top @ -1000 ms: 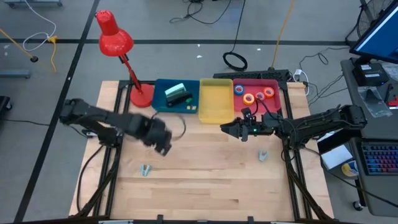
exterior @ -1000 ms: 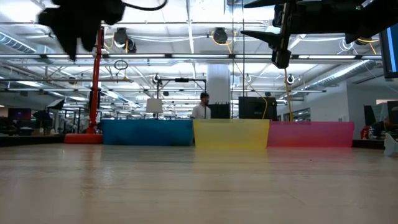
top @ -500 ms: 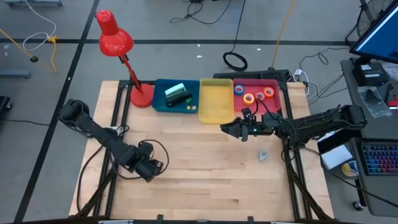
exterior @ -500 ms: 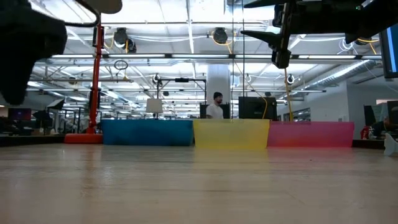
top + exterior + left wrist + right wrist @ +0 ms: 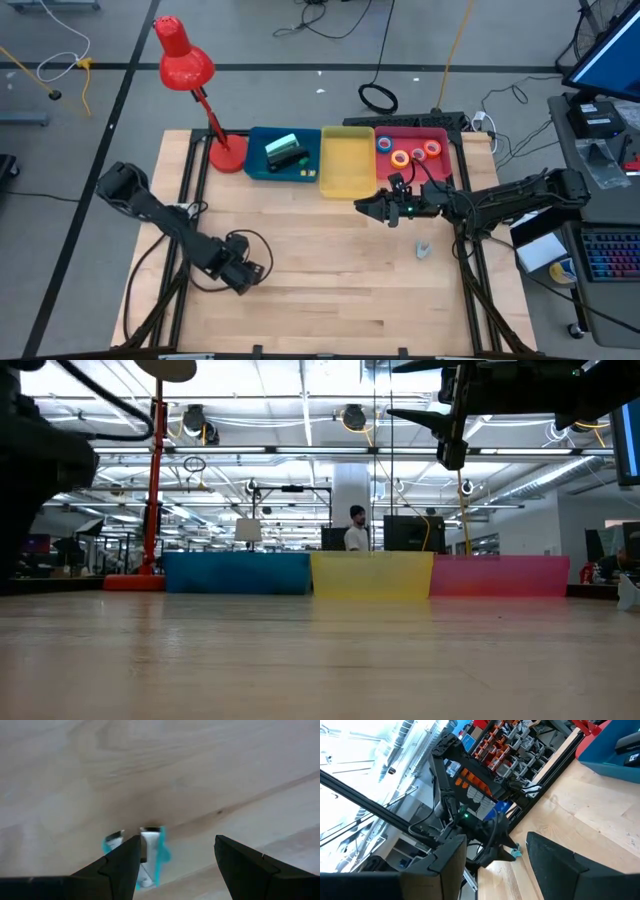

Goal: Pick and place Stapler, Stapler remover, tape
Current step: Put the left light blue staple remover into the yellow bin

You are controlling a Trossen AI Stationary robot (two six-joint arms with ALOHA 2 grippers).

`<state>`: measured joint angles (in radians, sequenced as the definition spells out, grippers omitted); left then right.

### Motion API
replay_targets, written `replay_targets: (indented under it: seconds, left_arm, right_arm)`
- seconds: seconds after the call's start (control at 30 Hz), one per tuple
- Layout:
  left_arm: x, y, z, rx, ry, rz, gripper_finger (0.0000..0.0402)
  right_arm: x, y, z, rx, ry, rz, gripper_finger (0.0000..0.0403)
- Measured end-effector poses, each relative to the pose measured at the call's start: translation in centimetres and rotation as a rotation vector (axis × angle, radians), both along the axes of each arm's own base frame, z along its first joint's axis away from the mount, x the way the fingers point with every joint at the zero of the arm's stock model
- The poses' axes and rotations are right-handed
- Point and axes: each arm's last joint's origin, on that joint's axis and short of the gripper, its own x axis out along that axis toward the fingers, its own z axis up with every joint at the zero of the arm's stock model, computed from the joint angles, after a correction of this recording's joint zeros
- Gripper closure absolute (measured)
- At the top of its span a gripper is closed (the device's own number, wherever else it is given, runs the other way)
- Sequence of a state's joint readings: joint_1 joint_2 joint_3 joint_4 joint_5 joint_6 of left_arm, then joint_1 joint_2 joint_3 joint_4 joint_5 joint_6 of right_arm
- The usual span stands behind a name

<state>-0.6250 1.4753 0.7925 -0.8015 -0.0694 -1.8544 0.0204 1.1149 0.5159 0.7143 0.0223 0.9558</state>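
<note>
A teal-and-white stapler remover lies on the wooden table near its left front. My left gripper points down over it, open. In the left wrist view the remover sits close beside one finger, partly hidden by it. My right gripper hangs level above the table's middle right, open and with nothing in it. A second stapler remover lies on the table near the right arm. The stapler lies in the blue tray. Several tape rolls lie in the red tray.
A yellow tray stands between the blue and red trays at the far edge. A red desk lamp stands at the far left corner. Bare wood lies between the two arms and toward the near edge. A person is in the room behind.
My left gripper has swung toward the table's near edge and a little to the left. It has sunk low over the stapler remover there and rolled about its own axis, staying open. The stapler remover has not moved.
</note>
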Motion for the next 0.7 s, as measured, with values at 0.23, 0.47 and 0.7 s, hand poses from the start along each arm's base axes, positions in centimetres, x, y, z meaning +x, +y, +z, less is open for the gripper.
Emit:
replay_targets:
  seconds: [0.23,0.47,0.7]
  left_arm:
    - [0.6,-0.5,-1.7,-0.002,0.052,-0.031,0.0149]
    - [1.3,-0.8,-3.0,0.001,0.070,-0.038,0.0174]
    - [1.4,-0.3,-3.1,0.006,0.083,-0.032,0.0295]
  right_arm:
    - [0.0,0.0,0.0,0.000,0.000,-0.001,0.0200]
    - [0.0,0.0,0.0,0.000,0.000,-0.002,0.0202]
    - [0.0,0.0,0.0,0.000,-0.001,-0.002,0.0202]
